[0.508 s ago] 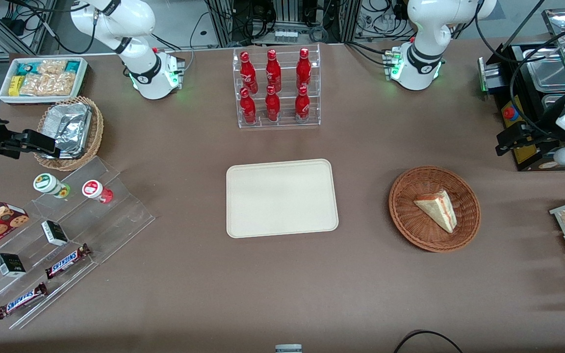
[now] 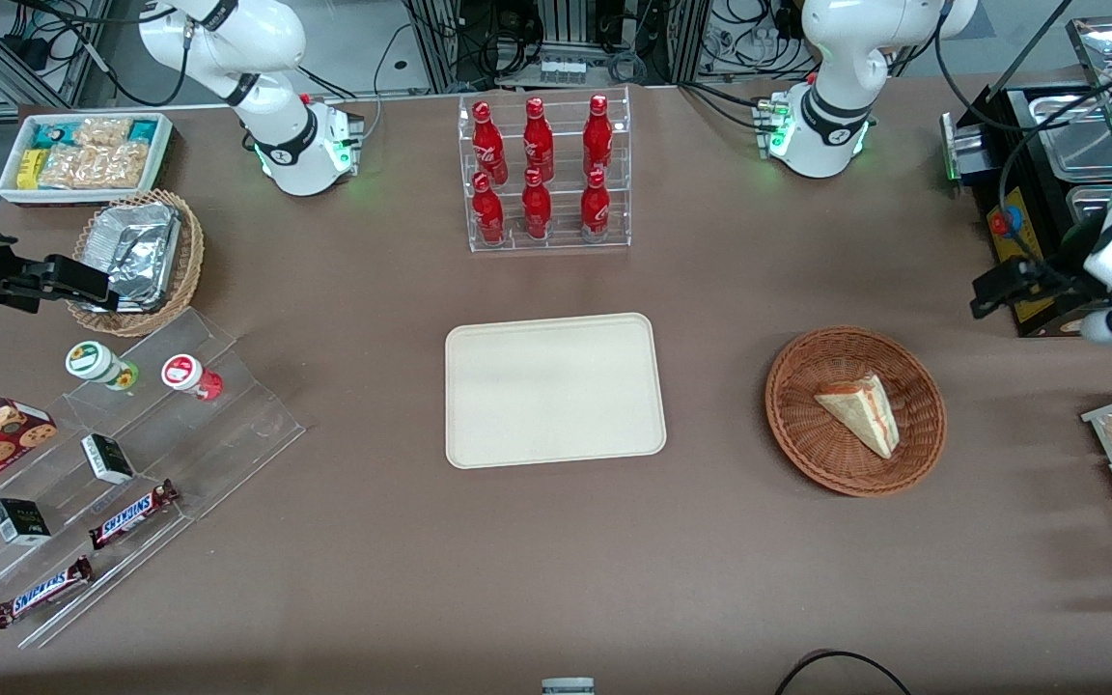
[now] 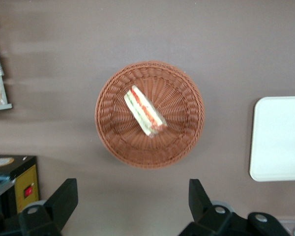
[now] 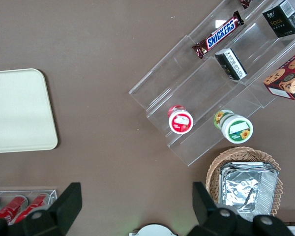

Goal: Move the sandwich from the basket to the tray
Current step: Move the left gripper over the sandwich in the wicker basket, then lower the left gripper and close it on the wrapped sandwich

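The hand is hanging high above the counter with its fingers spread wide and holding nothing, while the sandwich is lying in the basket well below it and slightly nearer the front camera. Closing on the soft wedge too hard is likely to squash the bread or push out the filling, and a descent off its slanted line could catch the wicker. The tray is sitting apart, toward the parked arm. Only "SNICKERS" is reading clearly, on two chocolate bars.
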### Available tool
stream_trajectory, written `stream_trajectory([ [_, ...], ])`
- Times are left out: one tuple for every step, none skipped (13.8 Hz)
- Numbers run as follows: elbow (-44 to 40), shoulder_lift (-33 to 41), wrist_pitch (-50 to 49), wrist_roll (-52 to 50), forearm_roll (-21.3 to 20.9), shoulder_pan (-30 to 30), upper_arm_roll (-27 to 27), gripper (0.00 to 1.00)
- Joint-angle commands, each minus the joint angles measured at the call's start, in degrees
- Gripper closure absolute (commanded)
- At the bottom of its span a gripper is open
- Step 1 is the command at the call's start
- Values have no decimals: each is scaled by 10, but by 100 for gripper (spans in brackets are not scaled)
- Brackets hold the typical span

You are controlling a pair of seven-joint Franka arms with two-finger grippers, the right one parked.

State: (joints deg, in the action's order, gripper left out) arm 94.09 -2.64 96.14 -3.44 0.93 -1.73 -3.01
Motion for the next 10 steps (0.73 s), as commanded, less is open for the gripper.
stream_trajectory([
  [94, 13, 102, -3, -2, -4, -2, 0],
  [124, 12, 139, -26, -2, -4, -2, 0],
  [149, 8, 175, -53, -5, -4, -2, 0],
  [178, 5, 220, -87, -15, -3, -3, 0],
  [203, 1, 261, -137, -16, -3, -4, 0],
  [223, -9, 297, -184, -16, -1, -4, 0],
  [238, -13, 324, -221, -16, 0, -5, 0],
  [253, -20, 351, -259, -16, 1, -6, 0],
  [269, -27, 376, -284, -16, 1, -6, 0],
  [283, -36, 405, -304, -16, 2, -7, 0],
])
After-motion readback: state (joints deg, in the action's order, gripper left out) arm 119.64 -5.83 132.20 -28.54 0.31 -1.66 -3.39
